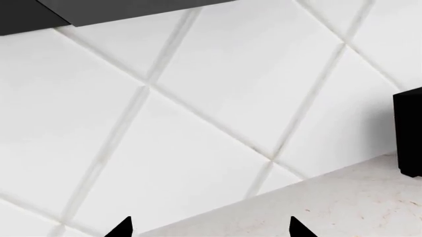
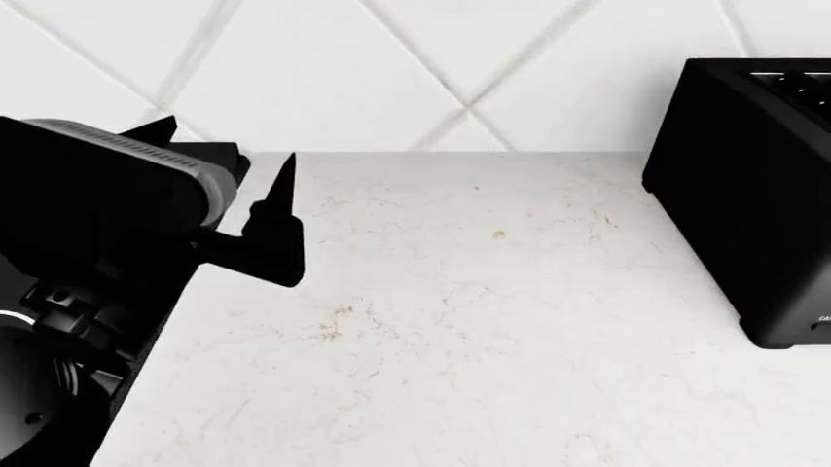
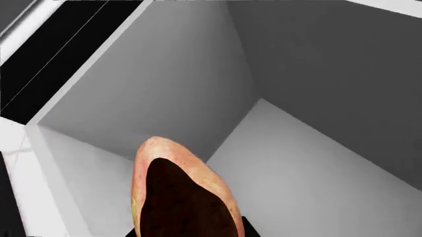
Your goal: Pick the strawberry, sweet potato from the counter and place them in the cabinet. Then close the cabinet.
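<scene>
My right gripper (image 3: 188, 233) is shut on the sweet potato (image 3: 150, 157), a tan-orange tuber with pinkish edges whose near side is in dark shadow. It hides most of the fingers. I hold it at the mouth of the open grey cabinet (image 3: 158, 74), above the cabinet's pale floor (image 3: 310, 168). My left gripper (image 1: 210, 223) is open and empty, low over the white veined counter (image 1: 356, 202) near the tiled wall. It also shows in the head view (image 2: 229, 142) at the counter's (image 2: 493, 321) left end. The strawberry is out of view.
A black toaster (image 2: 753, 195) stands on the counter at the right, and its edge shows in the left wrist view (image 1: 410, 133). The white diamond-tiled wall (image 2: 389, 68) runs behind the counter. A dark grey overhang (image 1: 132, 7) sits above the tiles.
</scene>
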Controlling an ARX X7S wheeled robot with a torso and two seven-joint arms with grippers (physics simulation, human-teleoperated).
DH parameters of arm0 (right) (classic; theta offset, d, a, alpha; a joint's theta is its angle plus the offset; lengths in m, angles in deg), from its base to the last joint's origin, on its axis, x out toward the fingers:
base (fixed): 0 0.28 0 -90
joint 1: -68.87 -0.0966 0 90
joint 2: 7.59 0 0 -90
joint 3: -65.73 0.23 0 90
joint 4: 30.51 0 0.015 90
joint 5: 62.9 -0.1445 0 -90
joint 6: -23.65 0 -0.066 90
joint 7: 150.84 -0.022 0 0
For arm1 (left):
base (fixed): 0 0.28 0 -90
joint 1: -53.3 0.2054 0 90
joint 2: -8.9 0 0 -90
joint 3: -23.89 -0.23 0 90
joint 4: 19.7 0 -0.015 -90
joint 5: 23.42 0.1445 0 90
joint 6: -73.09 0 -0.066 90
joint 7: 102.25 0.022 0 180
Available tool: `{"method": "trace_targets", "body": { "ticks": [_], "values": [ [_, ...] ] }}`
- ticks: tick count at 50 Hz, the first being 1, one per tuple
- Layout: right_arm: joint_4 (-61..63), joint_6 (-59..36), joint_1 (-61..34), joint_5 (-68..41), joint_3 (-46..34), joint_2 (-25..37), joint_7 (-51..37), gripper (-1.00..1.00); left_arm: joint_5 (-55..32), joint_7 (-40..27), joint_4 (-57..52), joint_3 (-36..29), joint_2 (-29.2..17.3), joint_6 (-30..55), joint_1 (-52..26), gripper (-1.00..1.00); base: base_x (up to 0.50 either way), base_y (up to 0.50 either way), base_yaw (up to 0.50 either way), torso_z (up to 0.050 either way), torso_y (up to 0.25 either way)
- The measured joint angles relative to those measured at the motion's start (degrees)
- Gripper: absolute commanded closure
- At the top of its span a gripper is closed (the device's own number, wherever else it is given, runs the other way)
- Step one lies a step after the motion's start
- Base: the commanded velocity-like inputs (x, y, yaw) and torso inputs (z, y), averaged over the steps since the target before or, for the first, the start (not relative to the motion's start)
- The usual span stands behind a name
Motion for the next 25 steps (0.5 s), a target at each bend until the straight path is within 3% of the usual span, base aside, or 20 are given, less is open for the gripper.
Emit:
{"method": "trace_targets", "body": {
  "ticks": [10,25],
  "values": [
    [-15.15,3.13,-5.19,7.44,0.73,-2.92,-1.62,1.0,-0.12,-0.12,0.09,-0.14,0.0,-0.01,-0.31,-1.0,0.0,0.0,0.0,0.0,0.0],
    [-31.25,3.65,-8.15,27.94,17.61,-8.16,-0.15,1.0,0.18,-0.04,0.24,-0.38,-0.01,-0.26,-0.23,-1.0,0.0,0.0,0.0,0.0,0.0]
  ]
}}
